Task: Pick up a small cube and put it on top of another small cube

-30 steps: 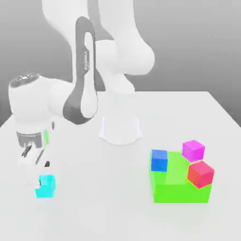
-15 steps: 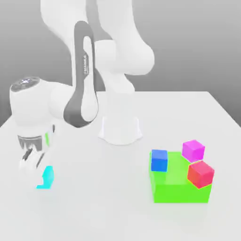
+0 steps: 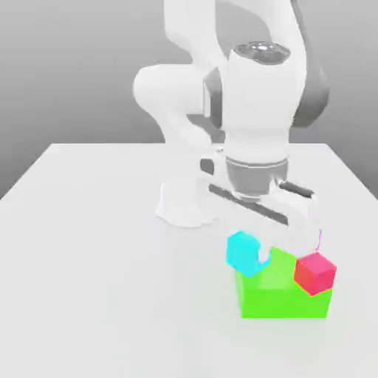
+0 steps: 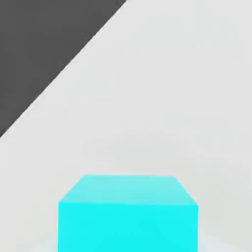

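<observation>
Cube, red (image 3: 314,274), shows outside; cyan cube (image 3: 244,253) shows in both.

White, rounded arm segments (image 3: 255,107) meet grey bands and a glossy grey cap (image 3: 261,52).

Cube nearest the gripper (image 3: 262,249) plain cyan, block beneath the gripper plain green (image 3: 284,295), cube beside the gripper plain red (image 3: 314,274), arm (image 3: 255,103) white with dark grey parts, table (image 3: 133,295) pale grey
</observation>
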